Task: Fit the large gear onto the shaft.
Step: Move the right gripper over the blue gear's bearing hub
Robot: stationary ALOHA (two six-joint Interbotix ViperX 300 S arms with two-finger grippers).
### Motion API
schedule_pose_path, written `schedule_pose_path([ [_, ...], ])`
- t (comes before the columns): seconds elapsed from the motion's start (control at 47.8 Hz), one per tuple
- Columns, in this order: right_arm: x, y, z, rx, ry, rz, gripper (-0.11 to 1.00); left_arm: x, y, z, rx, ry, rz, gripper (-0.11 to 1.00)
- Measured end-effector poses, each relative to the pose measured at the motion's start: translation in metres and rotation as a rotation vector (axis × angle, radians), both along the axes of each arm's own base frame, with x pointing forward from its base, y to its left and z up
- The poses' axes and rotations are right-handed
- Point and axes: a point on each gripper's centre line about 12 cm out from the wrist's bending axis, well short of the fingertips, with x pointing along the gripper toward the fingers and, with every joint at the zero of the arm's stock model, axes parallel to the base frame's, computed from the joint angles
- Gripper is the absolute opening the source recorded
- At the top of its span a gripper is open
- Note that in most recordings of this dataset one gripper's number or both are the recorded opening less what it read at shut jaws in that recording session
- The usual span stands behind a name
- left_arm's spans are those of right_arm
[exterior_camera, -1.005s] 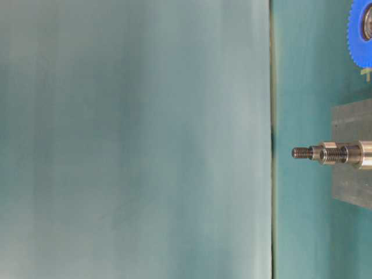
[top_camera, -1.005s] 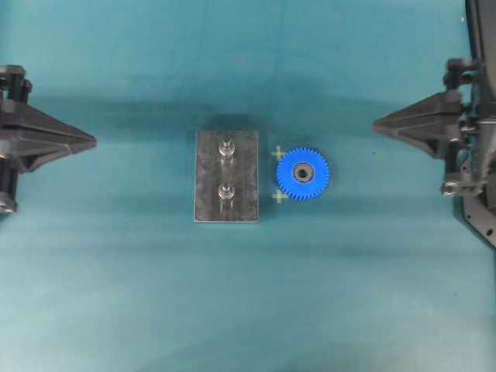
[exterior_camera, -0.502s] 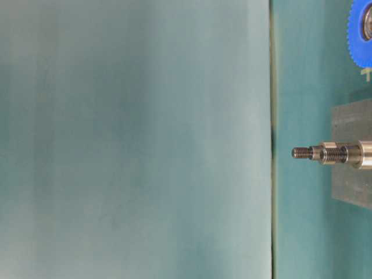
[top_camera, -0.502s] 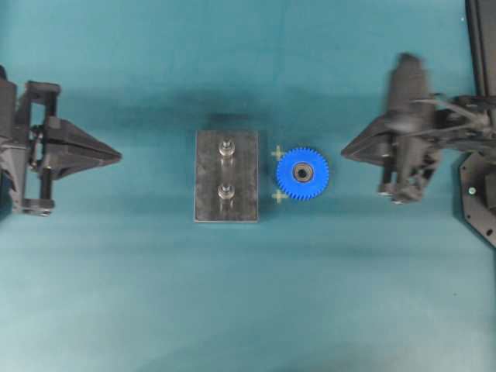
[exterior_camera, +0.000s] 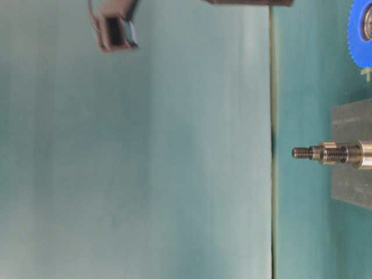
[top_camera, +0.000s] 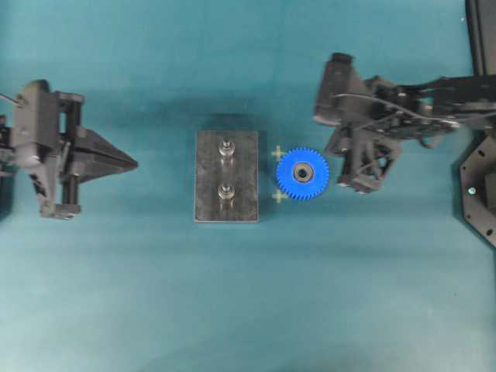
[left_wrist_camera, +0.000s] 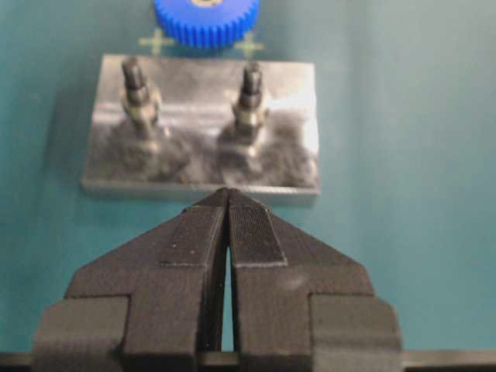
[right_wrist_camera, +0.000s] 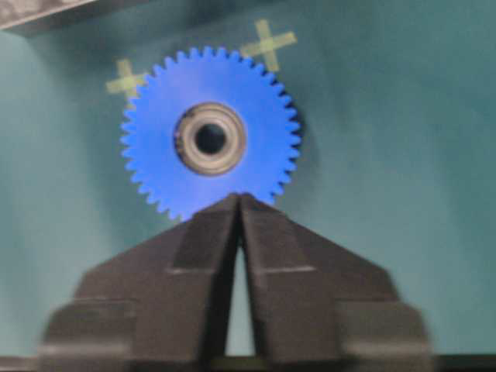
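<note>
The large gear [top_camera: 302, 173] is a bright blue toothed wheel with a dark bearing hub, lying flat on the teal table just right of the grey plate [top_camera: 208, 174]. Two silvery pegs stand upright on that plate, the far shaft [top_camera: 226, 147] and the near one [top_camera: 226, 191]. My right gripper [top_camera: 332, 151] hovers tilted down at the gear's right side. In the right wrist view the gripper [right_wrist_camera: 238, 198] has its tips together over the gear's [right_wrist_camera: 209, 143] near edge, holding nothing. My left gripper [top_camera: 136, 163] is shut and empty, left of the plate [left_wrist_camera: 201, 163].
Two yellow tape crosses [top_camera: 278, 153] [top_camera: 280, 196] mark the table beside the gear. The right arm's black links [top_camera: 434, 93] stretch in from the right edge. In the table-level view, a dark part of an arm [exterior_camera: 116, 29] shows at the top, above the pegs [exterior_camera: 325, 153].
Both arms have swung in toward the centre. The right gripper has travelled left and tipped down next to the gear; the left gripper has advanced toward the plate. Gear and plate have not moved.
</note>
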Motion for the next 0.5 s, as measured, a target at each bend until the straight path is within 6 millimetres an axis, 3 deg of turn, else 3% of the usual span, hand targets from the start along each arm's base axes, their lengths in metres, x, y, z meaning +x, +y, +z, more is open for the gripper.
schedule_pose_path([
  [0.126, 0.011, -0.002, -0.010, 0.009, 0.051, 0.002, 0.70, 0.009, 0.000, -0.005, 0.036, 0.024, -0.020, 0.00],
  [0.23, 0.019, -0.004, -0.024, 0.021, 0.108, 0.000, 0.93, 0.014, 0.001, -0.009, 0.037, 0.038, -0.019, 0.00],
  [0.502, 0.032, -0.007, -0.047, 0.030, 0.189, 0.005, 0.89, 0.017, 0.000, -0.012, 0.038, 0.050, -0.022, 0.00],
])
